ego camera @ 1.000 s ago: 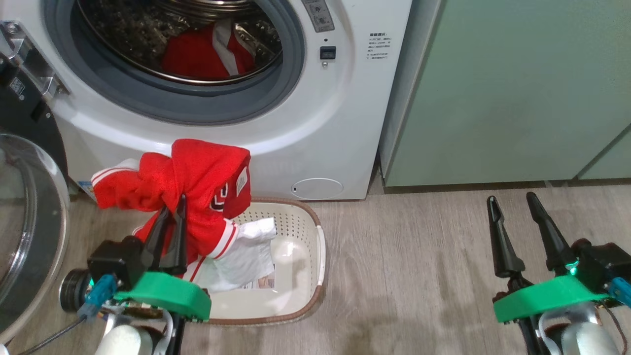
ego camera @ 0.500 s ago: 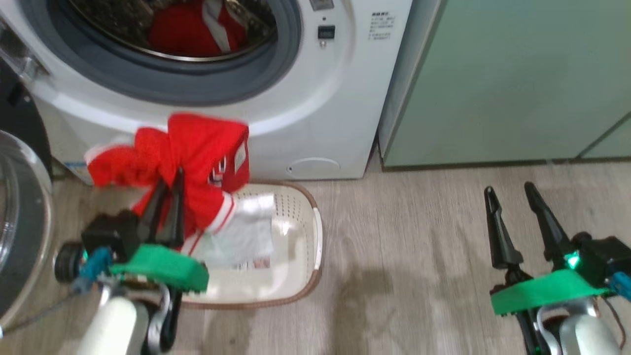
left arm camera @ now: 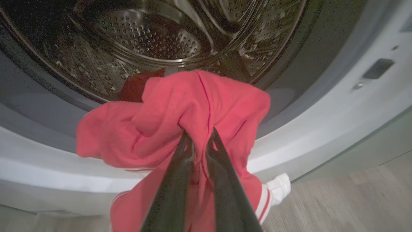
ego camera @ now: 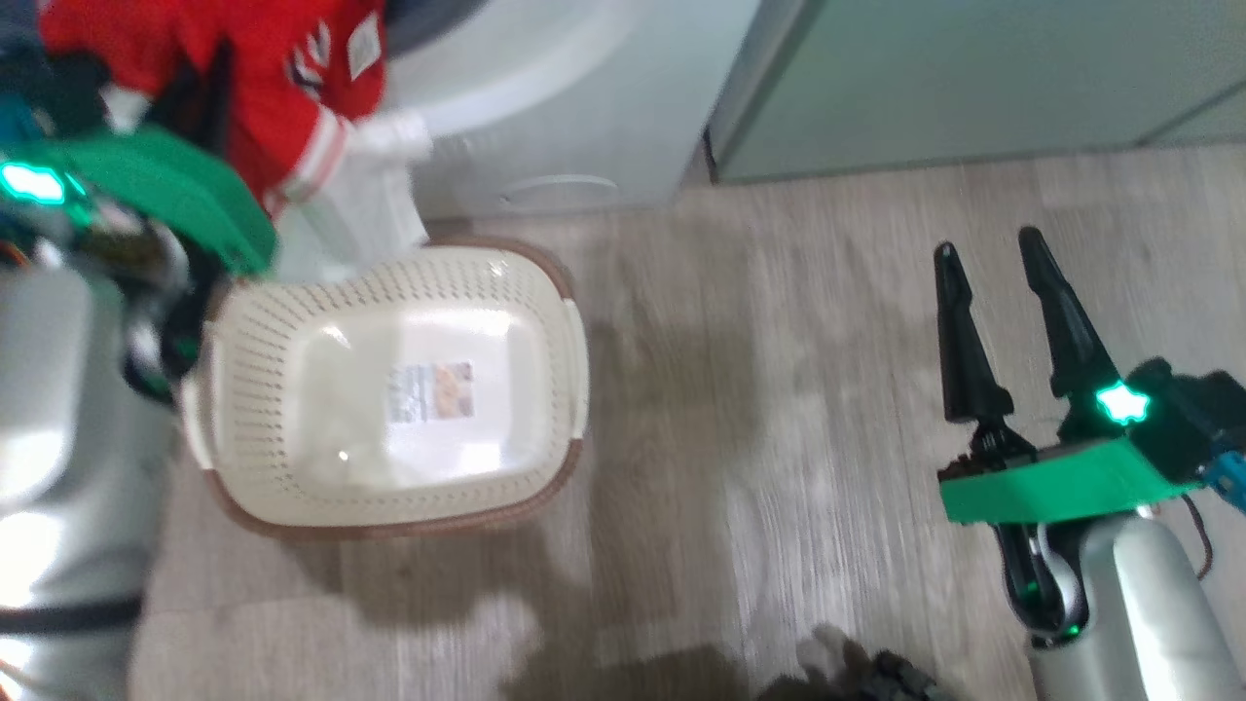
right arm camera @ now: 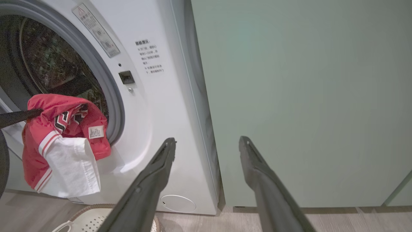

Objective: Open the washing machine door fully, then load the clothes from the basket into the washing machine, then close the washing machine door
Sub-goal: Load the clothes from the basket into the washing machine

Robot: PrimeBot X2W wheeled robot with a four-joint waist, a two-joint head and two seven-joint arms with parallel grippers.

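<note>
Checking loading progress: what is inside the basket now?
The basket holds just its floor label; no garments lie in it. The left arm hides its upper-left corner. The clothes hang from the left pincer.

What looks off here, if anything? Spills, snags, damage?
Nothing spilled or damaged. One oddity: a white cloth hangs loose below the red jersey pinched in the left tool, dangling in front of the washing machine, outside the drum. It may drop or snag going in. The basket holds just its label.
</note>
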